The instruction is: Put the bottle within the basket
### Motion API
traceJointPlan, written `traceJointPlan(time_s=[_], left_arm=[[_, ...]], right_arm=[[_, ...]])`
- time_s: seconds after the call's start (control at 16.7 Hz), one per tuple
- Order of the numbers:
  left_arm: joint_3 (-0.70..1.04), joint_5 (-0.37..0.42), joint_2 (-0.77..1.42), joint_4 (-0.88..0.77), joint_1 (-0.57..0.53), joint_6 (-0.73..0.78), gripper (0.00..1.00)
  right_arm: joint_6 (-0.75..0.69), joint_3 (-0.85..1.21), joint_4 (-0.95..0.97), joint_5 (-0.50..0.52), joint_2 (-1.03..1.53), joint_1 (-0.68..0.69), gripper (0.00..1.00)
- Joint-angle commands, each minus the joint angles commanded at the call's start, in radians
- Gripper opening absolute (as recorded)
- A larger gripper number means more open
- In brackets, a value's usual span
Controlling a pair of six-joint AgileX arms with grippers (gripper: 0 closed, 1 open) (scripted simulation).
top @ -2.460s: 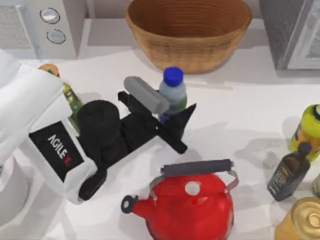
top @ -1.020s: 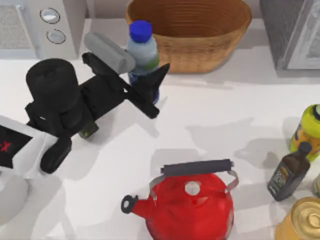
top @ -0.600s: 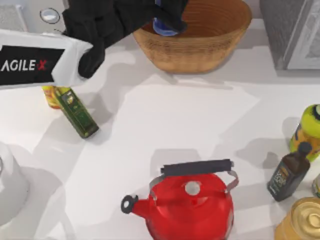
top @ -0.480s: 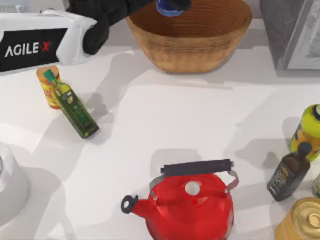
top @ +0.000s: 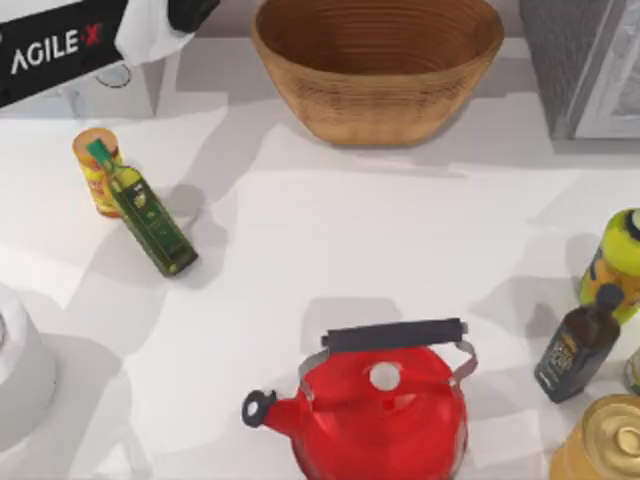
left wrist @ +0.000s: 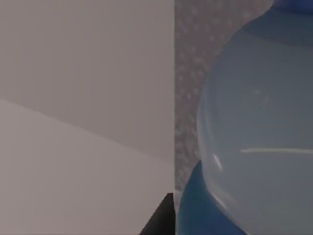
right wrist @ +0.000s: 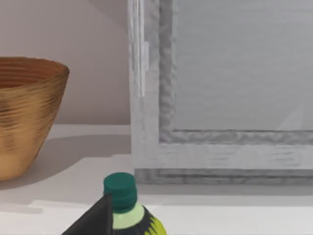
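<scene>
The jaws of the left arm [top: 60, 45] seem clamped on the bottle [left wrist: 254, 137]. In the left wrist view its clear body and blue label stand very close before the camera, and one dark fingertip [left wrist: 159, 223] lies against its lower part. I do not see the second finger, so the firm grip is my judgement.

Half a second ago the blue cap was just above the far rim of the basket [top: 377, 100], with the black wrist beside it. Now the arm has drawn away to the far left corner of the top view, where a white link and a bit of black remain at the edge. The bottle has gone with it. The ribbed inside of the basket is bare, so the bottle has not been released there.

For the task this means that the carrying is nearly over, but the placing is not yet done. The bottle must come above the middle of the basket before the jaws part.

On the desk [top: 380, 240] the olive oil bottle [top: 150, 215] and the red kettle [top: 380, 410] have not moved. The right arm is parked at the right side.
</scene>
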Motion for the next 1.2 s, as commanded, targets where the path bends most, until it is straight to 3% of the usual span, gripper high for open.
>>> traceJointPlan(time_s=[0.3, 0.72, 1.02, 1.2], left_arm=[[0.014, -0.004, 0.008, 0.002, -0.011, 0.001, 0.0], [0.234, -0.028, 0.22, -0.007, -0.035, -0.003, 0.0], [0.256, -0.036, 0.242, -0.012, -0.039, -0.003, 0.0], [0.256, -0.036, 0.242, -0.012, -0.039, -0.003, 0.23]], right_arm=[[0.0, 0.0, 0.0, 0.0, 0.0, 0.0, 1.0], [0.0, 0.0, 0.0, 0.0, 0.0, 0.0, 1.0], [0.0, 0.0, 0.0, 0.0, 0.0, 0.0, 1.0], [0.0, 0.0, 0.0, 0.0, 0.0, 0.0, 1.0]])
